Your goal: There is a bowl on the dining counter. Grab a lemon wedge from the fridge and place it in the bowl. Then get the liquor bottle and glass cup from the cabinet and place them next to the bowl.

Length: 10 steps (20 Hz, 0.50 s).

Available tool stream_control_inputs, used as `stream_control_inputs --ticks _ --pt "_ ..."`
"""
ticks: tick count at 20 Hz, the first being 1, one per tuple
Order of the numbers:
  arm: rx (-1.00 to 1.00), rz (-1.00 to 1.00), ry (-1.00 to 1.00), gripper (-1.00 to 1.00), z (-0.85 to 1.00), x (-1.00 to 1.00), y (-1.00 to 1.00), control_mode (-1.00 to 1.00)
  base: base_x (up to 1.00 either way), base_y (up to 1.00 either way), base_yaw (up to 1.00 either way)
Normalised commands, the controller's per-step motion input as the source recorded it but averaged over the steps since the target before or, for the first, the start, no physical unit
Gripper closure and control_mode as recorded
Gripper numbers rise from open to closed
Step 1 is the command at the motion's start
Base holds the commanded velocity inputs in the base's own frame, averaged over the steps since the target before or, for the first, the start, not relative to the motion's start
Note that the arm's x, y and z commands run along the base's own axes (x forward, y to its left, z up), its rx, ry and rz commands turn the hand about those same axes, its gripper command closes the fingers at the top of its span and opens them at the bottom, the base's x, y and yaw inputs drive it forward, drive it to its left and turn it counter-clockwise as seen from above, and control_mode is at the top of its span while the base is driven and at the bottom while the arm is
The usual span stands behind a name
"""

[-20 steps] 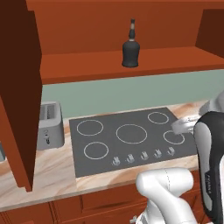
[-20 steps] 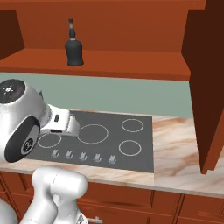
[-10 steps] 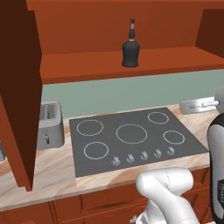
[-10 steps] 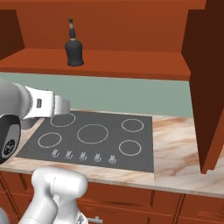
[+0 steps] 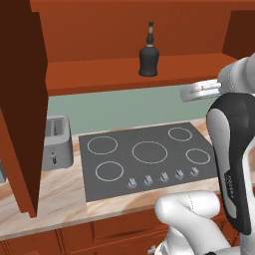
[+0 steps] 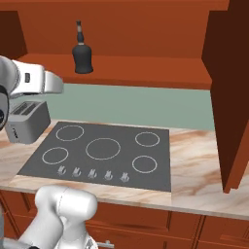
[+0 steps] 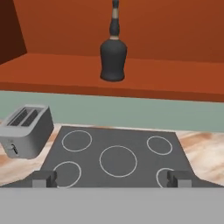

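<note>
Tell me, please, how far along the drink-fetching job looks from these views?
Done: the cabinet doors stand open. In hand: nothing; the claw is open and empty, aimed toward the liquor bottle, which stands upright on the shelf above the cooktop. Left: grasping the bottle and carrying it over.

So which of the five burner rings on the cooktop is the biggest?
The centre ring: it sits in the middle of the cooktop, clearly wider than the four corner rings around it, such as the back-left one nearest the toaster.
</note>
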Motion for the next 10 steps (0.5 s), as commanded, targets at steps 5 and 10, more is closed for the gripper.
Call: stream_control_inputs --ticks 5,10 --pt "0.00 0.00 0.02 -1.00 0.06 0.71 0.18 -1.00 0.00 0.00 0.00" --pt "0.00 0.00 -0.04 -1.00 0.00 0.57 0.05 -1.00 0.00 0.00 0.00"
